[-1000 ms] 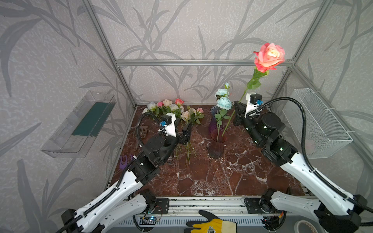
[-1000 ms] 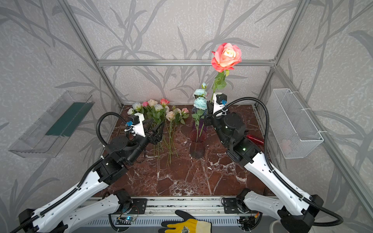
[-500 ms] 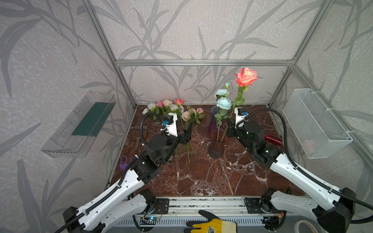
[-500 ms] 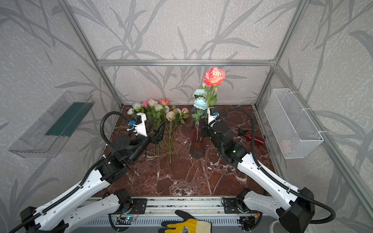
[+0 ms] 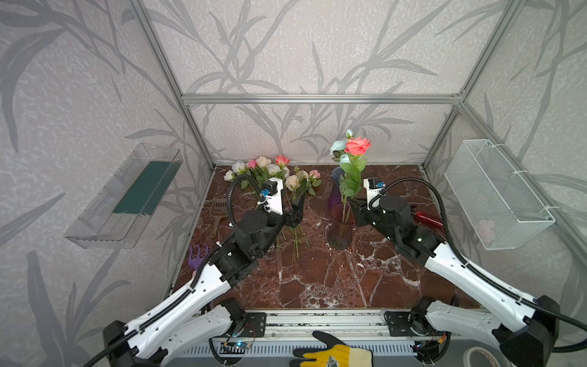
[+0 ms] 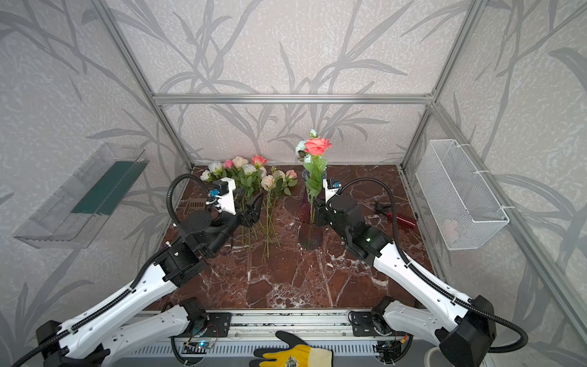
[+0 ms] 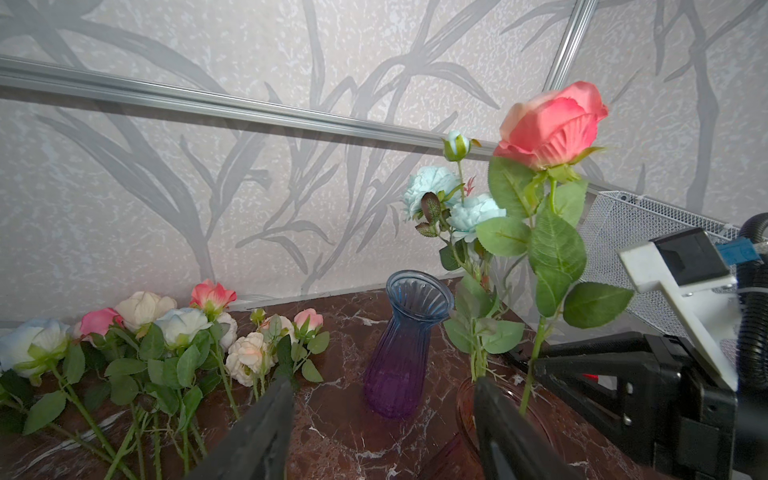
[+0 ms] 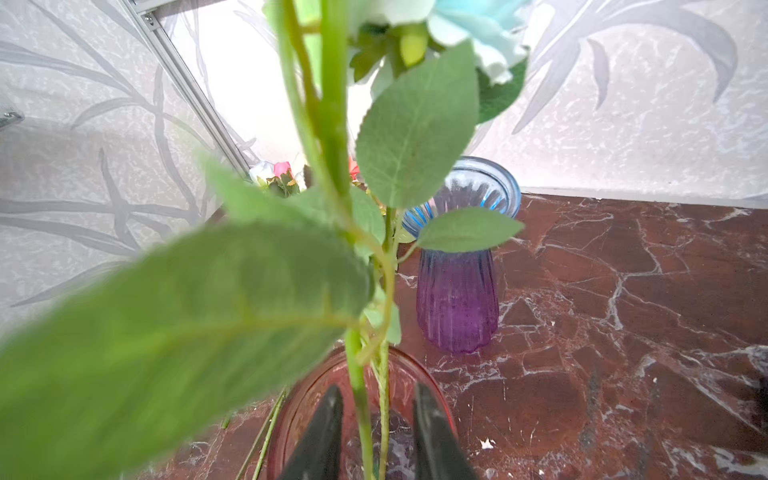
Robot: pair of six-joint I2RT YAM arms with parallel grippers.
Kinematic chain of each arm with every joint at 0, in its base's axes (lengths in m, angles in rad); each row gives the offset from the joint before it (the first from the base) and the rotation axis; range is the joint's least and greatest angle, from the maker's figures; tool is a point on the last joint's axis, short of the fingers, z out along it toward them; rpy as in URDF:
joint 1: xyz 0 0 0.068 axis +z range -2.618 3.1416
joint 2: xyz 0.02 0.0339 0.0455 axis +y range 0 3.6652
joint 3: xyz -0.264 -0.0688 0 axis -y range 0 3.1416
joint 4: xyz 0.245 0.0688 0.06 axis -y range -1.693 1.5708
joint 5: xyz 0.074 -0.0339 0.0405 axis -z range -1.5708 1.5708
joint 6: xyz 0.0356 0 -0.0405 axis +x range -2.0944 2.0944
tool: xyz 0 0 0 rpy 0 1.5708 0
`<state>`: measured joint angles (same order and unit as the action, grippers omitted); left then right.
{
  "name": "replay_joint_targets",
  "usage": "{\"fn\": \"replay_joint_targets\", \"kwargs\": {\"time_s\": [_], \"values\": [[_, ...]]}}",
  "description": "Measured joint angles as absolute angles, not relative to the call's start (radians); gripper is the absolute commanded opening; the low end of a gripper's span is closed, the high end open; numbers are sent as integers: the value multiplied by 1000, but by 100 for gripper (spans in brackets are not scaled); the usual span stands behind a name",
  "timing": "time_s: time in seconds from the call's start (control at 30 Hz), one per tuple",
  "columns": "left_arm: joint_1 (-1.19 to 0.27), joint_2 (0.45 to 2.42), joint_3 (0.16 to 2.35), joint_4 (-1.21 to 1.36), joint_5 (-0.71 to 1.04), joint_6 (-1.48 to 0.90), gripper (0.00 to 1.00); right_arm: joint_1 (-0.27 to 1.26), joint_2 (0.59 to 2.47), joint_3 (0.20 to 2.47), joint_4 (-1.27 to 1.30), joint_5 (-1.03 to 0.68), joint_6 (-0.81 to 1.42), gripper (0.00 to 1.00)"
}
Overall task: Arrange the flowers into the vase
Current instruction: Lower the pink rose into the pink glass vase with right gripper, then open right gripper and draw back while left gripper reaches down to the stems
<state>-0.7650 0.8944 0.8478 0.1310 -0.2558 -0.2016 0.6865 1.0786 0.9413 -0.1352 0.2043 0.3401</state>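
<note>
A coral rose (image 5: pixel 357 146) stands almost upright in a pinkish glass vase (image 5: pixel 340 236). Its green stem goes down through the mouth and its leaves spread wide. Pale blue flowers (image 7: pixel 432 189) stand in the same vase, just beside the rose. The other roses (image 5: pixel 273 170), which are cream, white, pink and coral, lie flat in a loose bunch to the left. Their heads point toward the back and their stems point forward.

You've got grey leaf-print walls (image 5: pixel 286 47) w/ alu frame (image 5: pixel 317 99), red-brown marble table (image 5: pixel 333 279), wire basket (image 5: pixel 495 197) at right, clear tray (image 5: pixel 104 219) at left.
</note>
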Motion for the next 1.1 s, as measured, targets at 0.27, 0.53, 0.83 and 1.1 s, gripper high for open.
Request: {"fn": "replay_joint_targets", "kwargs": {"time_s": [0.27,0.53,0.83,1.1], "values": [[-765,924,848,126,-260,-202,71,688,1008,941,-212,183,352,42],[-762,1005,871,78,-317,-199,72,701,860,938,-295,174,352,42],[-660,1249,1029,-75,-316,-257,55,701,710,869,-362,226,351,32],[-544,1658,1283,-331,-192,-312,40,691,683,798,-390,257,352,31]]}}
